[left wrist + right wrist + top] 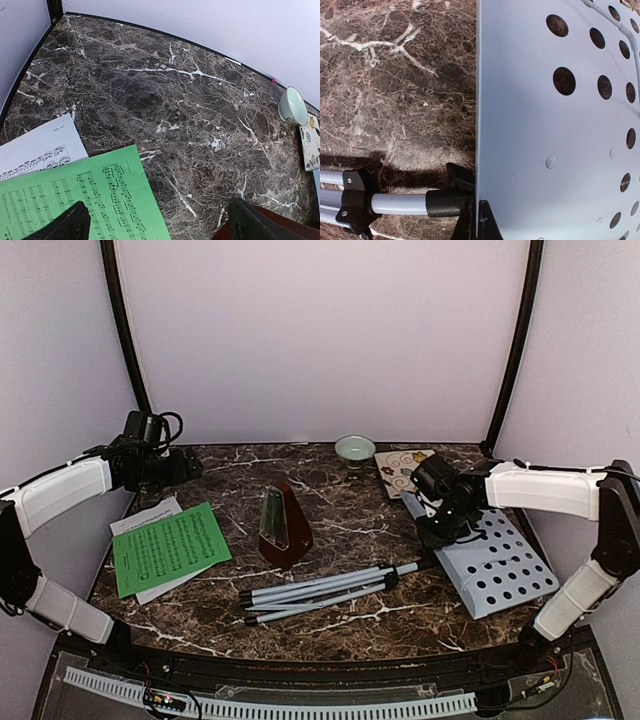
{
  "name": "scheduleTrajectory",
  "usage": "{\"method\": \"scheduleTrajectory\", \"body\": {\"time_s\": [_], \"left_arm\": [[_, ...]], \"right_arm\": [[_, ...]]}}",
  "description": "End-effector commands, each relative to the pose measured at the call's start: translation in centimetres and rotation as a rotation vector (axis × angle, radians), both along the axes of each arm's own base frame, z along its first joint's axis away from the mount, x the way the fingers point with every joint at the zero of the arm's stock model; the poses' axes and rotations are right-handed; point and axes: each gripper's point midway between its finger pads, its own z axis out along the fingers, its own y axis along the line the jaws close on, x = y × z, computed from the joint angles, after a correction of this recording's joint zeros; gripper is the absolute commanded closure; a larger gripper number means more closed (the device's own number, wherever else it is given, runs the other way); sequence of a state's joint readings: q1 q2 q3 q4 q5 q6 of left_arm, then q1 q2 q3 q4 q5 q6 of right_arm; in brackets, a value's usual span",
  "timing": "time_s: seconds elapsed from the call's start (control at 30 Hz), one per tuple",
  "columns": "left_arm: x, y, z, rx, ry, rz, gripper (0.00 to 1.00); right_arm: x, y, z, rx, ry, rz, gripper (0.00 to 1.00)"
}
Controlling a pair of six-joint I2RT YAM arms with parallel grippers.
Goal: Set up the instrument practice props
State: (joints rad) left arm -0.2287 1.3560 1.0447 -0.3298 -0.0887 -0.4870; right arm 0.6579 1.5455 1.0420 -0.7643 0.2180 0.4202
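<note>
The white hole-punched music-stand desk (497, 562) lies flat at the right, joined to its folded pale tripod legs (320, 595) lying along the front. My right gripper (437, 529) is shut on the desk's left edge; in the right wrist view the fingertips (487, 226) pinch that edge of the desk (545, 125) beside the tripod tube (395, 202). The dark red-brown metronome (284, 526) stands mid-table. The green sheet (170, 548) lies on a white sheet (143, 517) at the left. My left gripper (188, 466) is open and empty at the far left, above the green sheet's (75, 200) corner.
A small pale-green bowl (354, 448) and a flower-patterned tile (403, 470) sit at the back, right of centre; both also show in the left wrist view, the bowl (292, 106) and the tile (311, 142). Purple walls and black posts enclose the marble table (330, 490).
</note>
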Motion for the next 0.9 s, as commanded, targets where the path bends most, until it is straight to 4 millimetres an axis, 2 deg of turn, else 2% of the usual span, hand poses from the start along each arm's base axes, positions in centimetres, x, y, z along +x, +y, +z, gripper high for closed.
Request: {"method": "scheduleTrajectory", "body": {"time_s": [0.0, 0.03, 0.3, 0.6, 0.7, 0.87], "left_arm": [[-0.5, -0.1, 1.2, -0.014, -0.039, 0.004, 0.01], [-0.5, 0.0, 1.2, -0.014, -0.04, 0.004, 0.01], [-0.5, -0.2, 1.9, -0.038, -0.06, 0.008, 0.01], [-0.7, -0.6, 2.7, -0.062, -0.077, -0.009, 0.01], [-0.7, -1.2, 3.7, -0.078, -0.113, -0.046, 0.01], [-1.3, -2.0, 6.8, -0.108, -0.244, -0.108, 0.01]], "right_arm": [[1.2, 0.6, 3.8, 0.002, -0.086, 0.012, 1.0], [1.3, 0.5, 4.4, -0.006, -0.099, 0.012, 1.0], [3.5, 0.4, 13.3, -0.042, -0.311, 0.036, 1.0], [4.2, -0.4, 23.8, -0.238, -0.597, 0.05, 1.0], [4.0, -0.3, 27.5, -0.27, -0.691, 0.054, 1.0], [3.1, 0.4, 34.2, -0.309, -0.866, 0.067, 1.0]]}}
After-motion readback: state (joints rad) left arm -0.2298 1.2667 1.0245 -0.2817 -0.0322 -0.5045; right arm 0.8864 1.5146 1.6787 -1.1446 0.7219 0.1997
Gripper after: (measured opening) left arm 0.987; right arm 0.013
